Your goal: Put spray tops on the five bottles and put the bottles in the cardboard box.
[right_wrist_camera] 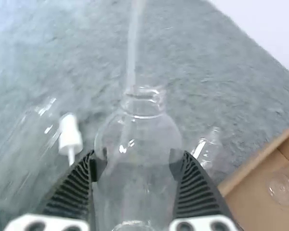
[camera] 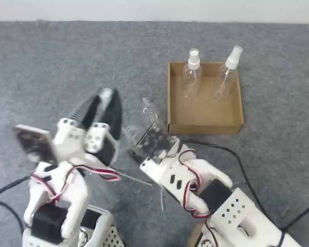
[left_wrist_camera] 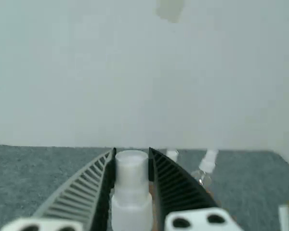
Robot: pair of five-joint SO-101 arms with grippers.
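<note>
My left gripper (camera: 107, 96) (left_wrist_camera: 131, 159) is raised over the grey carpet, shut on a white spray top (left_wrist_camera: 131, 185). My right gripper (right_wrist_camera: 137, 156) (camera: 147, 122) is shut on a clear bottle (right_wrist_camera: 135, 139) (camera: 150, 109) whose neck is open. A pale blurred tube (right_wrist_camera: 133, 45) rises just beyond that neck. The cardboard box (camera: 205, 125) lies to the right of both grippers. In it are two bottles with spray tops (camera: 191, 74) (camera: 226, 77). Another white spray top (right_wrist_camera: 70, 137) lies on the carpet beside a clear bottle (right_wrist_camera: 24, 139).
A further clear bottle (right_wrist_camera: 207, 147) lies on the carpet between the held bottle and the box corner (right_wrist_camera: 267, 166). Black cables (camera: 242, 164) run across the carpet near the right arm. Open carpet stretches to the far left.
</note>
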